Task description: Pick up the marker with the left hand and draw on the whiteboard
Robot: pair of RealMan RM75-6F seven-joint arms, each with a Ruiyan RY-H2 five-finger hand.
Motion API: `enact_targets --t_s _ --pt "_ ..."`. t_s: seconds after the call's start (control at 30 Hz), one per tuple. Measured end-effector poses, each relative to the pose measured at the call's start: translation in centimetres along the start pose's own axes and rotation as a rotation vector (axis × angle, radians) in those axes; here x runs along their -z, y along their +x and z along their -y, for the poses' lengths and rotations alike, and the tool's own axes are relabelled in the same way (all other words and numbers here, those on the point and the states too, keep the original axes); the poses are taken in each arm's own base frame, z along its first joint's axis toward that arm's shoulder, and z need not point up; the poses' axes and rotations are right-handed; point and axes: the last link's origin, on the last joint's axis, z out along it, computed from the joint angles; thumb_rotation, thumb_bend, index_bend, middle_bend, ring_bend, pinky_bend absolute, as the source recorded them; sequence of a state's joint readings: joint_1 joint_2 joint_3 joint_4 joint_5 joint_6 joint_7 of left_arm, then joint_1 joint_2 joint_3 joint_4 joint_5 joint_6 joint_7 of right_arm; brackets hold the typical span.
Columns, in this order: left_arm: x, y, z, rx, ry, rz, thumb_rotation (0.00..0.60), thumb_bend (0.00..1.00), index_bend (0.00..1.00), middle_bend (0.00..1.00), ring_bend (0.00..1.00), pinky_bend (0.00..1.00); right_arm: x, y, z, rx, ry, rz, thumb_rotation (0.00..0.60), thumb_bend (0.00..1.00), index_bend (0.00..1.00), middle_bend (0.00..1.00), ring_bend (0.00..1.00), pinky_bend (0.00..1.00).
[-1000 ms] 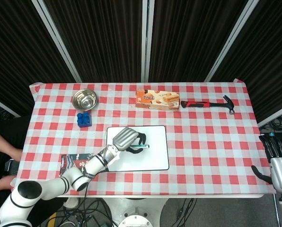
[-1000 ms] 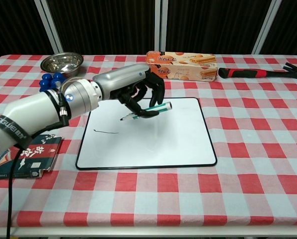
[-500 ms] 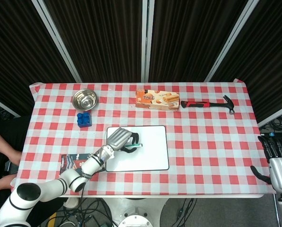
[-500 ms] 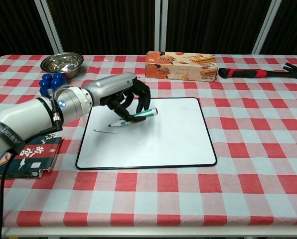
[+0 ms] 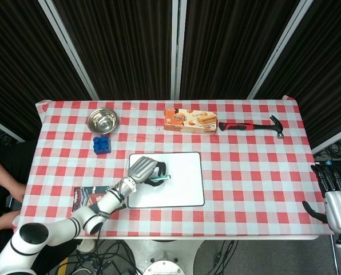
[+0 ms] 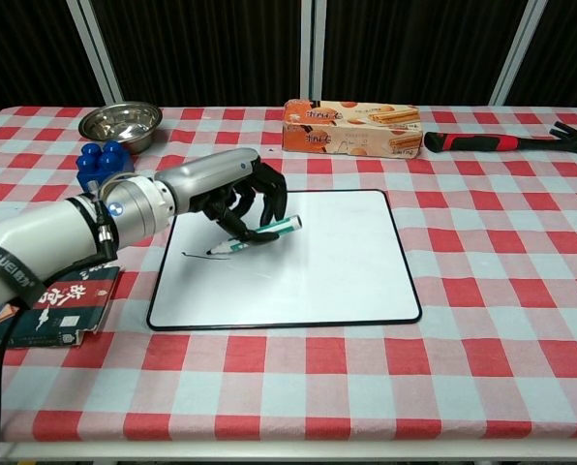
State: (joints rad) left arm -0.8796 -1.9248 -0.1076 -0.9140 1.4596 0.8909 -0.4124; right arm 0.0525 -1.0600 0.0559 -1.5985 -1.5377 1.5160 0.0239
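A white whiteboard (image 6: pixel 298 271) (image 5: pixel 182 186) with a black rim lies flat on the checked table, mid front. My left hand (image 6: pixel 232 189) (image 5: pixel 142 170) hovers over its left part and grips a green-and-white marker (image 6: pixel 259 234) (image 5: pixel 159 178). The marker slants down to the left, its tip over the middle of a short dark line (image 6: pixel 199 256) drawn on the board. My right hand (image 5: pixel 333 189) hangs off the table's right edge, fingers apart, holding nothing.
A steel bowl (image 6: pixel 120 121) and blue blocks (image 6: pixel 102 161) sit at the back left. A biscuit box (image 6: pixel 352 128) and a red-handled hammer (image 6: pixel 506 141) lie along the back. A dark booklet (image 6: pixel 51 305) lies left of the board.
My left hand with the marker has moved left and down across the board, bringing the marker tip over the middle of the drawn line.
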Motion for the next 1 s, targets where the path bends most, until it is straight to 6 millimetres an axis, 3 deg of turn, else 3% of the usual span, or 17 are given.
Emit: enact_targets --t_s 0.3,0.5,1.0 --pt "2.7 -0.6 -1.0 0.043 0.009 0.059 0.600 0.35 0.55 0.58 0.73 0.96 0.0 0.0 0.0 -0.007 0.013 -0.003 0.600 0.14 0.00 0.08 0.00 0.00" --pt "4.4 0.1 -1.6 0.034 0.018 0.067 0.600 0.35 0.55 0.58 0.73 0.96 0.1 0.1 -0.1 -0.011 0.016 -0.009 0.600 0.14 0.00 0.08 0.00 0.00" --pt "0.6 0.8 0.1 0.139 0.091 -0.081 0.600 0.35 0.55 0.58 0.73 0.95 -0.2 0.2 0.0 0.000 0.003 -0.004 0.600 0.14 0.00 0.08 0.00 0.00"
